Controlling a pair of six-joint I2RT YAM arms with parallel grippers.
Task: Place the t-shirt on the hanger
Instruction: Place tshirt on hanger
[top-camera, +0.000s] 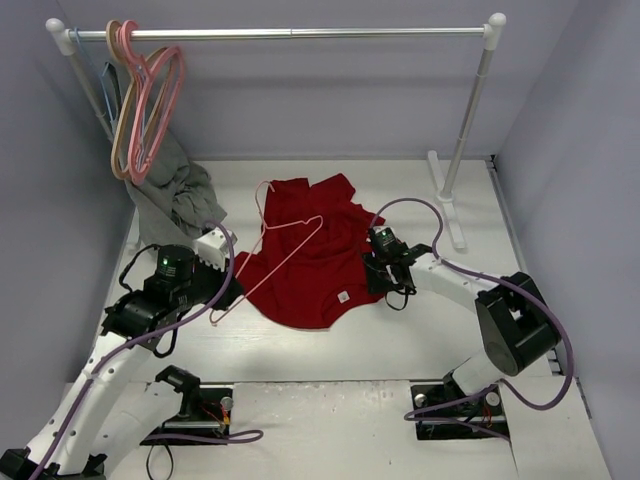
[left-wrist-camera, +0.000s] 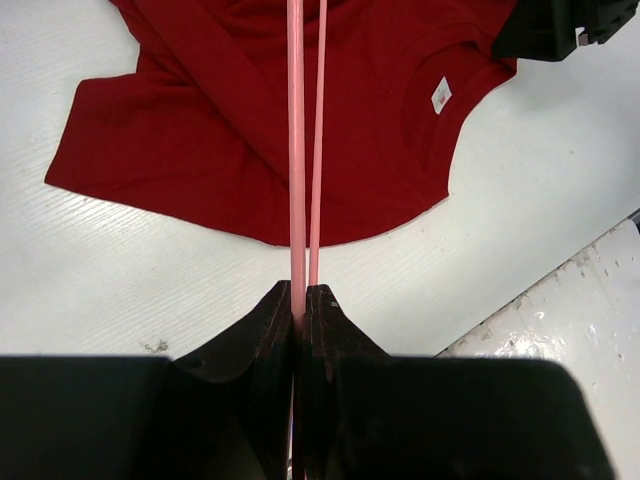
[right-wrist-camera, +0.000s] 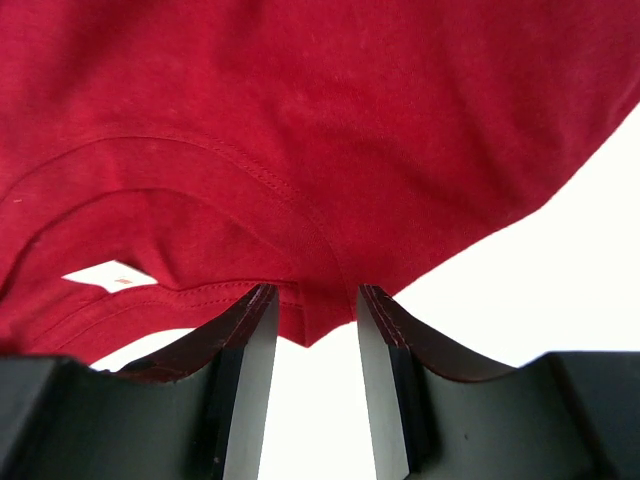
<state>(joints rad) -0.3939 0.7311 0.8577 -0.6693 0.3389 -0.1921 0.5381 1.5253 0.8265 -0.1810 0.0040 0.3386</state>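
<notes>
Clothes rail (top-camera: 290, 33) at far side of white worktop (top-camera: 330, 350). Spare hangers (top-camera: 148, 100) at left end. Grey garment (top-camera: 185, 195) below.

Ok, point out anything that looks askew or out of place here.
The grey garment sits in a heap at the left foot of the rack instead of hanging. The t-shirt lies rumpled on the table, its far part folded over, with the hanger slanting across it. Nothing looks spilled or broken.
</notes>
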